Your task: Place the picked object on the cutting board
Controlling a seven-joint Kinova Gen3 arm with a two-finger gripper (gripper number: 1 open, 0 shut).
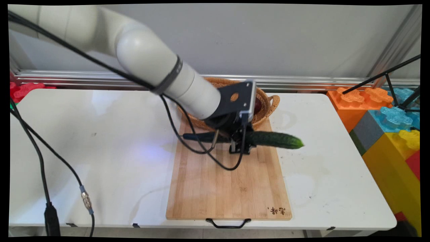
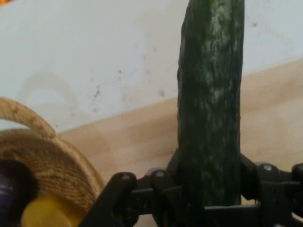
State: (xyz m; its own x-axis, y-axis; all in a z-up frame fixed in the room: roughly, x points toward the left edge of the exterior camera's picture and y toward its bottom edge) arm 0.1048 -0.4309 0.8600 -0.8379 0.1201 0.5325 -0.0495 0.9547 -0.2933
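Long dark-green ridged cucumber (image 1: 275,139) | held over the far end of the bamboo cutting board (image 1: 228,188), just near of the woven wicker basket (image 1: 268,101) | black two-finger gripper (image 1: 240,148) clamped across its middle | long axis left-right, visible tip right | risk: overhang could twist it loose.

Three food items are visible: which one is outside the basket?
The long dark green cucumber, gripped by the black gripper over the wooden cutting board. The yellow and dark purple items lie in the woven basket.
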